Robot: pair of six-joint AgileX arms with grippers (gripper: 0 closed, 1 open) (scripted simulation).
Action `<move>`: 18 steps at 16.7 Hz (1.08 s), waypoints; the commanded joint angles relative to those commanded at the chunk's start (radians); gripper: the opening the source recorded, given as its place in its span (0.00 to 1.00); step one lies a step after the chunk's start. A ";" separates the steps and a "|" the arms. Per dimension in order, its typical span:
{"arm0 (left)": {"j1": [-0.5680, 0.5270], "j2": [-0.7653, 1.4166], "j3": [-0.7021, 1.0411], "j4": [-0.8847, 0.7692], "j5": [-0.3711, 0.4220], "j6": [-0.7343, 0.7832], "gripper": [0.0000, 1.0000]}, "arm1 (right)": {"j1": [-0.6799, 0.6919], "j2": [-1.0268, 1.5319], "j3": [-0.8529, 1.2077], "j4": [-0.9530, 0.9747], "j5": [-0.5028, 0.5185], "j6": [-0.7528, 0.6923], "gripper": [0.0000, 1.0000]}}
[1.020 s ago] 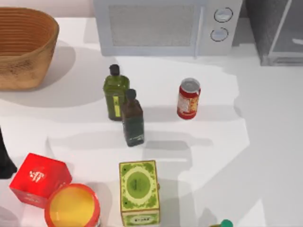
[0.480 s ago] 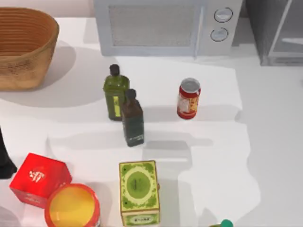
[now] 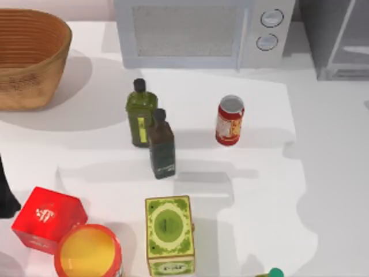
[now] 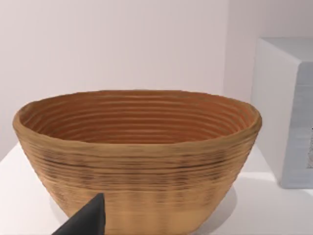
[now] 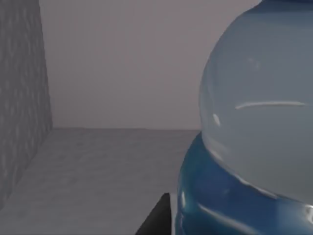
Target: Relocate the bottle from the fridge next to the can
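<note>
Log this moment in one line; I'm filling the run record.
right gripper: inside fridge, at bottle | can: on table | left arm: parked near basket

Black, wedge-shaped left fingertip (image 4: 85,220); right fingertip (image 5: 156,219) seems black too.

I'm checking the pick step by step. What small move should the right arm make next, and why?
Probably draw the clear plastic bottle with the blue label out of the fridge, as the right fingers are already closed on it: the right wrist view has the bottle close up inside the grey cabinet, with a dark finger beside it.
</note>
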 joint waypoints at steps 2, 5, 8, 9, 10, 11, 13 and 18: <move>0.000 0.000 0.000 0.000 0.000 0.000 1.00 | 0.055 0.027 -0.016 0.043 0.055 -0.001 0.00; 0.000 0.000 0.000 0.000 0.000 0.000 1.00 | 0.202 0.084 -0.059 0.141 0.201 -0.002 0.00; 0.000 0.000 0.000 0.000 0.000 0.000 1.00 | 0.400 0.140 -0.116 0.257 0.392 -0.003 0.00; 0.000 0.000 0.000 0.000 0.000 0.000 1.00 | 0.465 0.156 -0.135 0.294 0.456 -0.003 0.00; 0.000 0.000 0.000 0.000 0.000 0.000 1.00 | 0.527 0.170 -0.154 0.329 0.516 -0.003 0.00; 0.000 0.000 0.000 0.000 0.000 0.000 1.00 | 0.580 0.181 -0.172 0.360 0.569 -0.003 0.00; 0.000 0.000 0.000 0.000 0.000 0.000 1.00 | 0.655 0.196 -0.200 0.408 0.644 -0.003 0.00; 0.000 0.000 0.000 0.000 0.000 0.000 1.00 | 0.689 0.201 -0.215 0.431 0.678 -0.003 0.00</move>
